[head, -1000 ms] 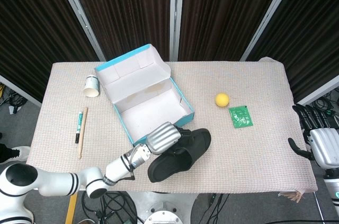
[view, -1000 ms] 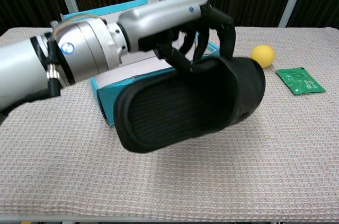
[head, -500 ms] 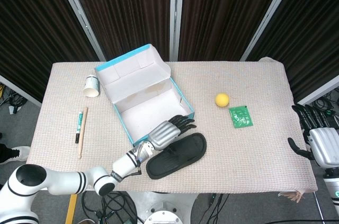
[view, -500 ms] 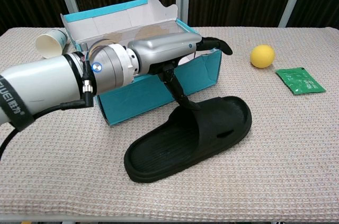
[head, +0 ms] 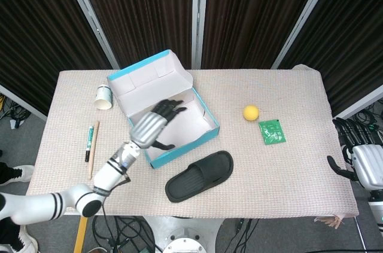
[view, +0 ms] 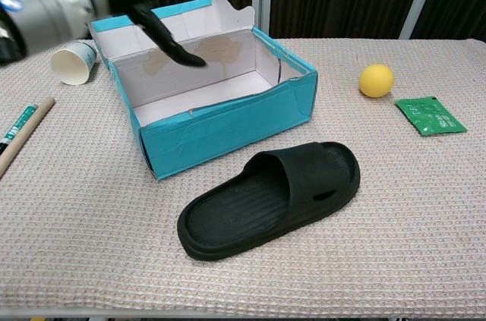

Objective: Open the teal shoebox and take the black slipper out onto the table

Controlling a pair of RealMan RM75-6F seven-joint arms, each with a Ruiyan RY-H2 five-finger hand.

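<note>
Black slipper [head: 199, 175] lies flat on the surface [head: 287, 163], sole down, just in front of the teal shoebox [head: 206, 122] and apart from it, toe end pointing toward the right side. The shoebox sits open, lid [head: 146, 74] flipped back and standing behind it, white interior showing and nothing visible inside. The left robot hand [head: 154, 125] hovers over the box's left half, fingers spread and holding nothing; in the chest view it is blurred at the top edge [view: 156, 2], so how far above the box it sits is hard to judge. The right robot hand [head: 359, 151] hangs off the far right edge of the surface, fingers apart and pointing toward the back, gripping nothing.

Off to the right, a yellow ball [head: 251, 112] rests on the cloth with a small green packet [head: 272, 131] just beside it. Left of the box, a paper cup [head: 104, 97] lies on its side, near the lid. Further toward the front left, a green pen [head: 91, 141] and a wooden stick [head: 94, 149] lie side by side, nearly touching.
</note>
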